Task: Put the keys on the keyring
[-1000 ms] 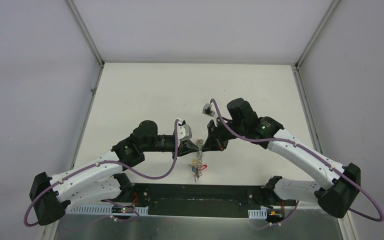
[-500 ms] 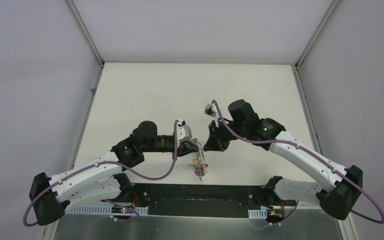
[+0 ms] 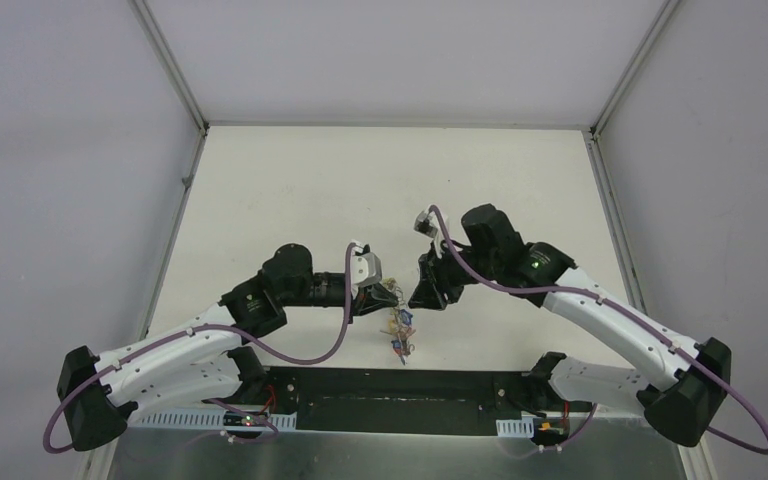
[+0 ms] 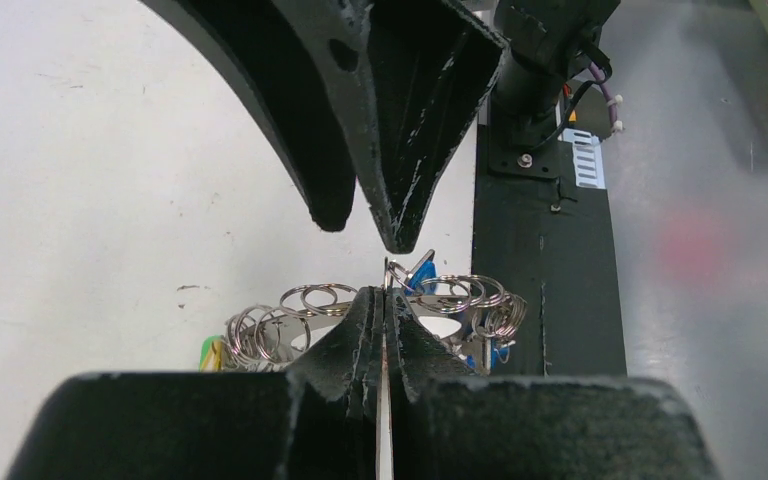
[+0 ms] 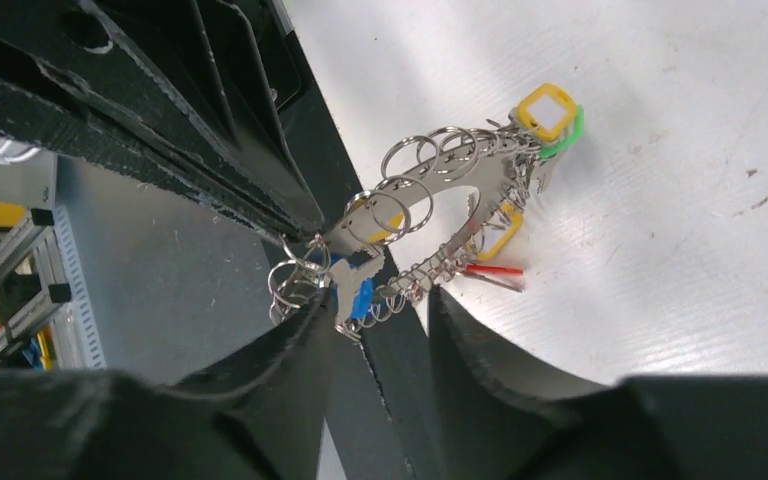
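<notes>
Right claw has let go and backed off a touch. A second ago it was closed at the keyring opposite the left claw, with the chain stretched between them. Now its jaws stand apart, gripping nothing, tips facing the left claw's tips and just off them.

Left claw is closed tight, pinching a thin metal piece of the keyring right at its tips. The rest of the loop bunches up and hangs off the left claw toward the bench — can't tell if the low end touches it.

Keys on the loop:
- yellow tag and green tag — farthest from the left claw
- blue tag — right by its tips
- red tag — in between
</notes>
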You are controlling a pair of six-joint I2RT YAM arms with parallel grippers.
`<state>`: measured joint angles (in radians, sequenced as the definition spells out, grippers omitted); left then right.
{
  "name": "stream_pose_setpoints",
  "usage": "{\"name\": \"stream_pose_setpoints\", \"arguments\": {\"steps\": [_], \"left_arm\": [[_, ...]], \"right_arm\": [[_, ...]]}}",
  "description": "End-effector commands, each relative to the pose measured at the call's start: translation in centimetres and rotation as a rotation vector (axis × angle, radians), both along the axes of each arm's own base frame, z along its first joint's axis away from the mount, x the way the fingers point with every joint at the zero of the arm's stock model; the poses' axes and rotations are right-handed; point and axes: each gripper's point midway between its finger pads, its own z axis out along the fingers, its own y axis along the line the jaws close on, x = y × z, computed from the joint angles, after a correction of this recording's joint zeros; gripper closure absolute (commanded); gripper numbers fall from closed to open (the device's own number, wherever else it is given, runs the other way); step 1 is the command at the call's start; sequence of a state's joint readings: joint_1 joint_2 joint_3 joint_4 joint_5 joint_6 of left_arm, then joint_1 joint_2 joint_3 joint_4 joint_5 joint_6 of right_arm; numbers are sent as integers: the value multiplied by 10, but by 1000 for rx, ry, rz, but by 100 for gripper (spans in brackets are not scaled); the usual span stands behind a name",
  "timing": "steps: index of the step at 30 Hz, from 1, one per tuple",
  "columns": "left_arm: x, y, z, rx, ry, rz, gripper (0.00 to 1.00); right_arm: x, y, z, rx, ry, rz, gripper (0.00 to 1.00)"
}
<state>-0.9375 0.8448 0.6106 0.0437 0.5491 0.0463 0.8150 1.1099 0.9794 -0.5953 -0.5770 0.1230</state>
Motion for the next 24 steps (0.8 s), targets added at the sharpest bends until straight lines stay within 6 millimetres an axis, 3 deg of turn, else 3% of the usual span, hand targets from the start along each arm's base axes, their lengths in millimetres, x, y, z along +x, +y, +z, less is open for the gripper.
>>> {"name": "stream_pose_setpoints", "arguments": {"steps": [1,5,9,14,24], "left_arm": [[-4,-2,30,-92,-85,-17,100],[-3,-2,32,-94,-90,-12,100],[-2,-1,34,-100,-92,-7,100],[-1,1,42,-133,-86,19,100],[-3,1,60,-219,-110,13,100]], "right_arm": [[7,-5,29,84,-139,-30,54],[7,-8,42,122,-183,-43,46],[14,-7,49,146,-208,-87,44],[13,-2,60,255,-279,-72,44],[-11,10,76,580,-484,95,51]]}}
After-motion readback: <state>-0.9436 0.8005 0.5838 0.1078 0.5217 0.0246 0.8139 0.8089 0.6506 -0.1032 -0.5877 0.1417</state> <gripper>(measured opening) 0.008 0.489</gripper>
